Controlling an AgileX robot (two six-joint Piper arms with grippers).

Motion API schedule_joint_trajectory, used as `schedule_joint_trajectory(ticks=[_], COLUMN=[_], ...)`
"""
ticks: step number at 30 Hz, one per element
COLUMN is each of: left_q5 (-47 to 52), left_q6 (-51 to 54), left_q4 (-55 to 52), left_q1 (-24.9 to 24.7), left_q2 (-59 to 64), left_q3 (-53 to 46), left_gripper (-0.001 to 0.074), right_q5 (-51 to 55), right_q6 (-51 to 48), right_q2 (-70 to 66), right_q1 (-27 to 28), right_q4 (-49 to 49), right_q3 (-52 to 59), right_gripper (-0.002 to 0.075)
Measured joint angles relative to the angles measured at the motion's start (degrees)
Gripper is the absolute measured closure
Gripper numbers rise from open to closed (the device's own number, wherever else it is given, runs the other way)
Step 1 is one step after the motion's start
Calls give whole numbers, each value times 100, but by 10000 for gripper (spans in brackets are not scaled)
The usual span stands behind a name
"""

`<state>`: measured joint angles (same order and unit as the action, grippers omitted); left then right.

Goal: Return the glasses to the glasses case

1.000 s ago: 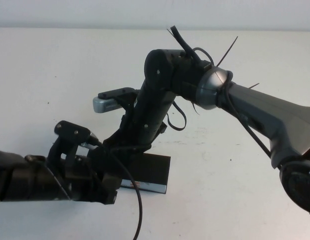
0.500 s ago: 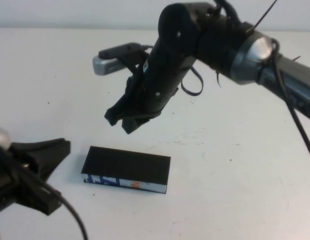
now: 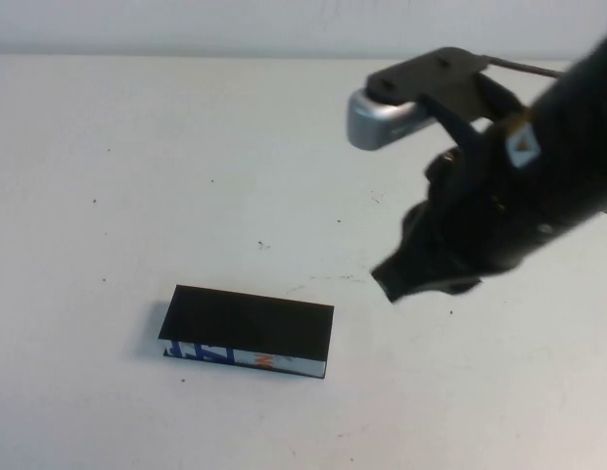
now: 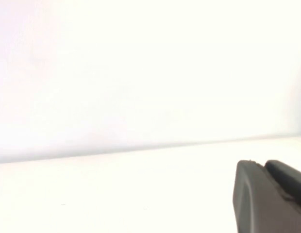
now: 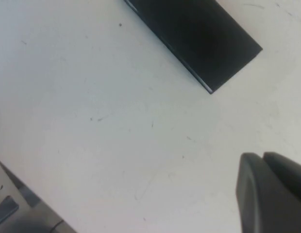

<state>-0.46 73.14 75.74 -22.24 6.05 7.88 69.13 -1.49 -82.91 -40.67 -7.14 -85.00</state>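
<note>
- Glasses case: lying lid-down-shut on the white counter, near-left of centre; likely stiff, light, best gripped across its narrow sides.
- Glasses: not showing anywhere.
- Right end effector: hovering right of the case, carrying nothing; finger state undeterminable.
- Left end effector: showing only in its wrist view, state undeterminable.
- Right wrist view: showing only the lid top; printed front edge appearing solely in the high view.

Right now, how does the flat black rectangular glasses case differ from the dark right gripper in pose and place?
The flat black rectangular glasses case lies on the white table, lid shut; the dark right gripper hangs above the table, tilted down. The case sits left of centre; the right gripper is off to its right, apart. Both are mostly black. The left gripper shows only in its wrist view, over the table.
</note>
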Motion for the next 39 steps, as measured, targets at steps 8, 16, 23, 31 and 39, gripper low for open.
schedule_joint_trajectory(ticks=[8, 16, 23, 31, 39], left_q5=[-156, -171, -185, -185, -185], left_q6=[-9, -20, -20, -20, -20], left_q4=[24, 33, 68, 68, 68], left_q1=[0, 0, 0, 0, 0], left_q2=[-371, -371, -371, -371, -371], left_q3=[-866, -942, -942, -942, -942], left_gripper=[734, 734, 734, 734, 734], right_q5=[-954, -2644, -3245, -2660, -3608], right_q6=[149, 205, 260, 296, 296], right_q2=[2492, 4945, 6368, 6892, 6890], right_q1=[0, 0, 0, 0, 160], right_q4=[26, -10, -232, 237, 714], right_q3=[2275, 4238, 5302, 5509, 6053], right_gripper=[739, 739, 739, 739, 739])
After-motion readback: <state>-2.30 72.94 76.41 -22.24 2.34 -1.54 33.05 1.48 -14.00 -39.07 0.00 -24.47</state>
